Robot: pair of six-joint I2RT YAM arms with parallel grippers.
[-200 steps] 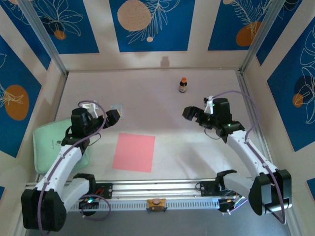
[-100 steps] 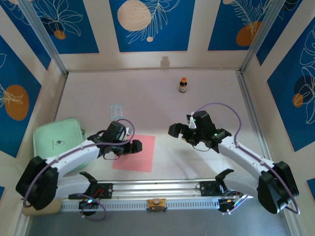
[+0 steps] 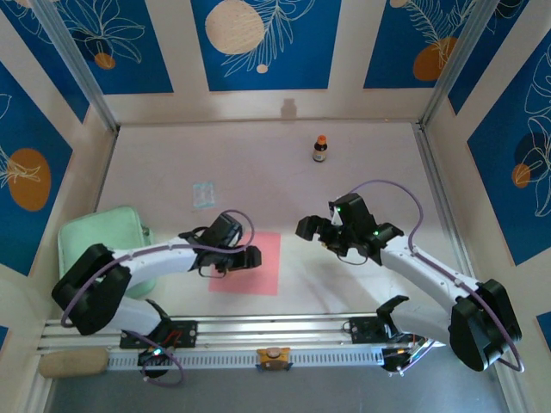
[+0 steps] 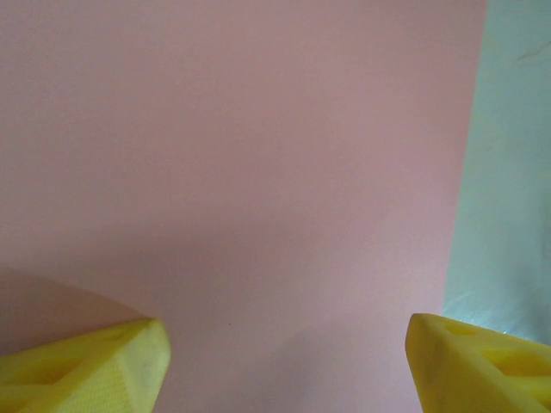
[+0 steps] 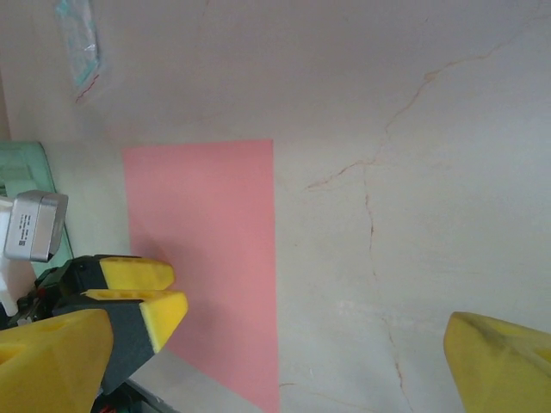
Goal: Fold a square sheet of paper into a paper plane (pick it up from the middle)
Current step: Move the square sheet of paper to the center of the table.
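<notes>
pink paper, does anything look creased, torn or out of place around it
The square sheet of paper lies flat, with no crease or tear showing. The only flaw is hairline cracks in the tabletop beside it.

Table (image 3: 258, 155): pale surface with fine crack lines, enclosed by beige walls carrying blue panels (image 3: 258, 43) printed with orange discs and white leaf outlines.

Small dark-brown bottle with orange cap (image 3: 320, 149): upright, near the far wall.

Pale bluish translucent packet (image 3: 203, 194): flat on the table, left of centre.

Mint-green rounded box (image 3: 86, 241): at the left wall.

Tan cylinder (image 3: 73, 362): near-left corner, below the aluminium rail (image 3: 275, 325).
</notes>
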